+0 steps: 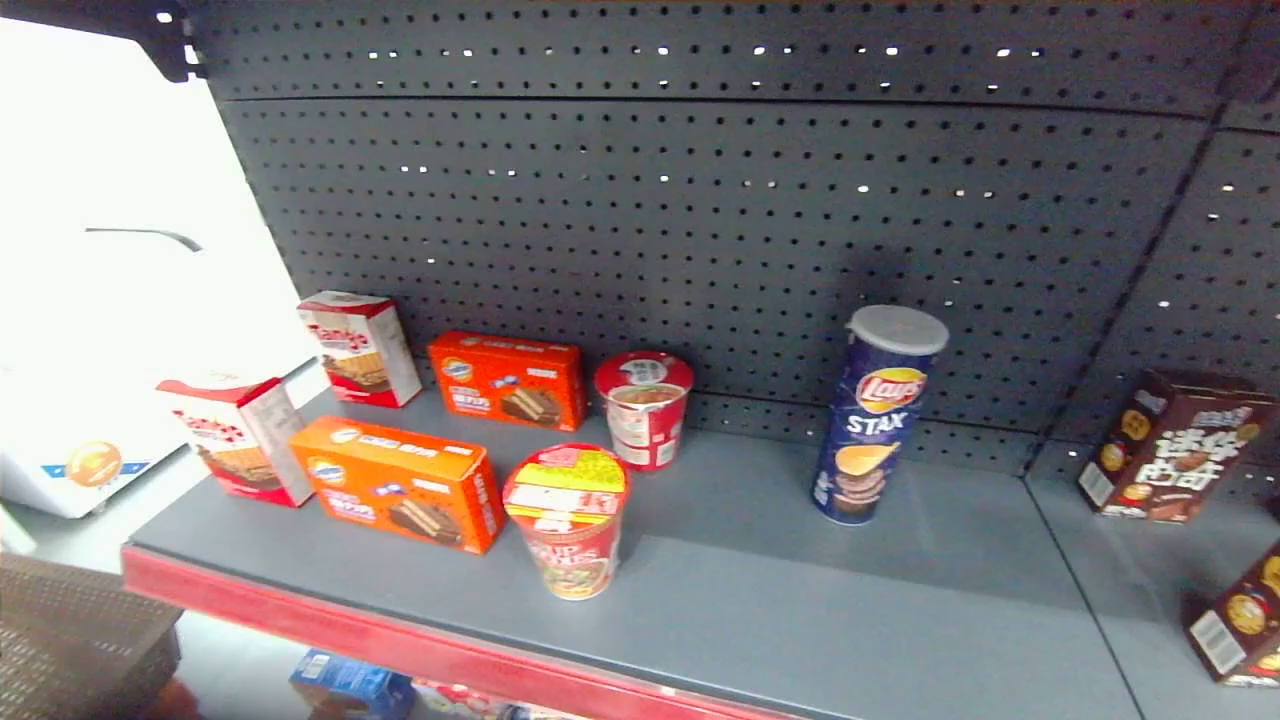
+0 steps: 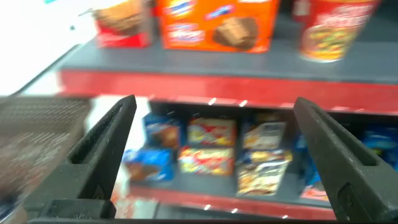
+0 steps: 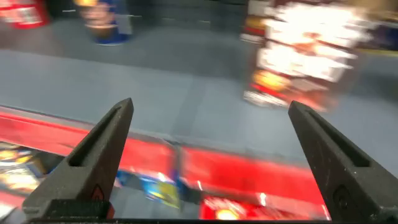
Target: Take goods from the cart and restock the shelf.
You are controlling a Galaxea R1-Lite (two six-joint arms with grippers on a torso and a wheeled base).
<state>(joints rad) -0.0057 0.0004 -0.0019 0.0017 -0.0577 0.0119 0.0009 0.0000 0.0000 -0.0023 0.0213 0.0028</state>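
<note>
The grey shelf with a red front lip carries two red-and-white wafer boxes, two orange biscuit boxes, two red noodle cups and a blue chip can standing upright. Brown chocolate boxes stand at the right. My left gripper is open, in front of the shelf's red lip, with nothing between its fingers. My right gripper is open too, just before the red lip, facing a brown box.
A perforated dark back panel closes the shelf behind. A lower shelf holds packaged snacks. The cart's mesh edge sits at the lower left. A white freezer stands to the left. Bare shelf lies between the noodle cups and the chip can.
</note>
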